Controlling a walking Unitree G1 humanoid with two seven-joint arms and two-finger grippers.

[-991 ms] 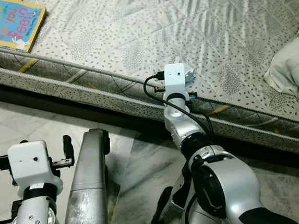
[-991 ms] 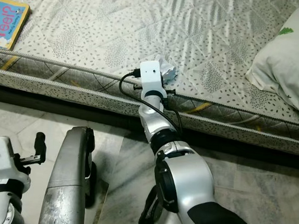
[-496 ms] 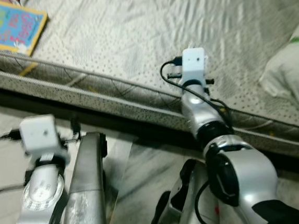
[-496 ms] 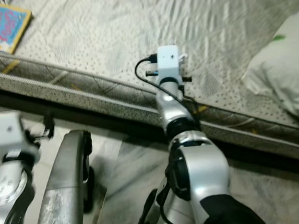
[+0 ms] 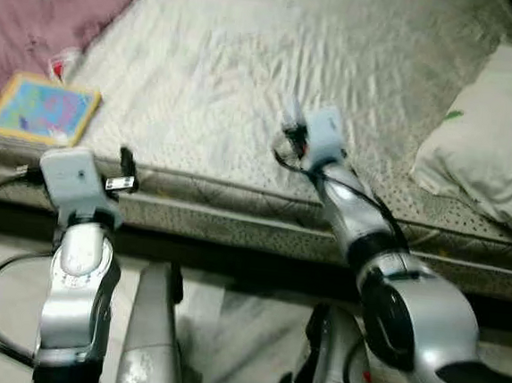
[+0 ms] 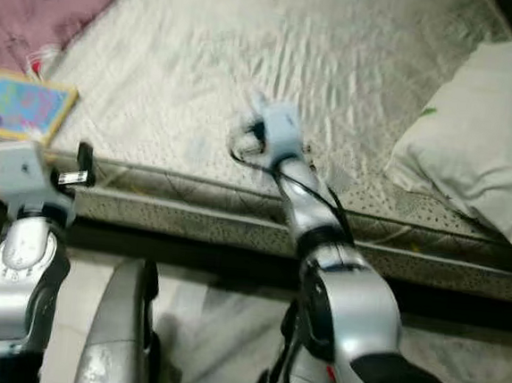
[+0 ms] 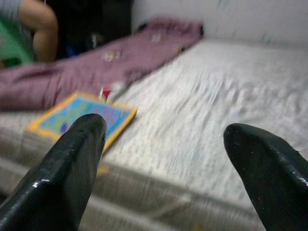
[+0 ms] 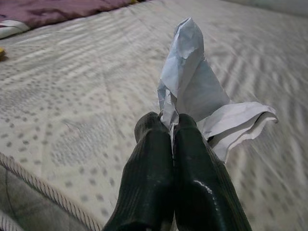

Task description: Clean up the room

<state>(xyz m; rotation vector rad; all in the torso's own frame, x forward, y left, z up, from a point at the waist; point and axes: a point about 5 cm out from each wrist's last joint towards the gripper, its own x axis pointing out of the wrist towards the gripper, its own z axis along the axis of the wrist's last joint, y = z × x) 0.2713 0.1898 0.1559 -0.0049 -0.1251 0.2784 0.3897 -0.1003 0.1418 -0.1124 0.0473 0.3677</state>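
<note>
— Biggest first? Wide mattress (image 5: 250, 57), patterned cover, front edge running across just ahead of both arms; lots of bare cover in the middle. White pillow (image 5: 488, 158) off to the right, purple blanket (image 5: 47, 12) at the far left corner.

— And the smaller clutter? Picture book (image 5: 39, 110) lying flat near the front edge on the left, just beside the blanket, long side roughly along the edge. Straight ahead of the left gripper (image 7: 163, 159), fingers spread wide with nothing between, so the nearer arm for it.

— The paper? Crumpled white paper (image 8: 197, 91) pinched in the right gripper (image 8: 172, 126), fingers pressed together on its lower corner, held above the mattress near the middle. Probably needs carrying off to a bin; open room on every side for pulling back over the edge.
</note>
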